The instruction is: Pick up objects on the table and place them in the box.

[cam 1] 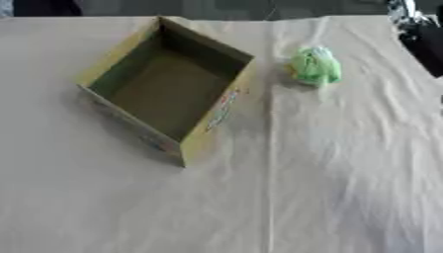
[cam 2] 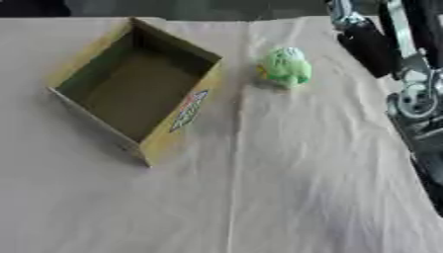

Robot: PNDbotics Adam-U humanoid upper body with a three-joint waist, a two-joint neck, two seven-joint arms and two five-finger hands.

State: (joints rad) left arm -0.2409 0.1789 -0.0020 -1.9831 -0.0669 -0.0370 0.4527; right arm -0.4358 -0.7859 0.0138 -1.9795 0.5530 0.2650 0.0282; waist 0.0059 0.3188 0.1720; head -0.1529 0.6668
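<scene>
The table (cam 1: 346,197) is covered with a pale beige cloth (cam 2: 303,188), creased in places, with one straight fold line running from the far edge to the near edge, just right of the box.

The box (cam 1: 169,89) is an open-topped cardboard carton, standing upright and turned so that one corner points toward 6 o'clock. It occupies the area from centre toward 10 o'clock in the left eye view. Its interior shows a plain brown floor with nothing visible inside. The wall facing 4 o'clock carries a coloured printed label (cam 2: 188,111); the print cannot be read.

One object lies on the cloth: a small green soft item (cam 2: 287,65), rounded in shape, with a touch of orange on its left side. It sits at about 1 o'clock from picture centre, outside the box, near the box's 3 o'clock corner but apart from it. It touches nothing but the cloth.

The right arm (cam 2: 407,94), black with silver joints, enters the right eye view from the upper right and runs down the right edge. It is well apart from the green item. The right hand appears in the right eye view, and is released. The left hand appears in neither view, so whether it is released, clenched or grasping cannot be told.

A dark strip (cam 1: 216,7) lies beyond the table's far edge.
</scene>
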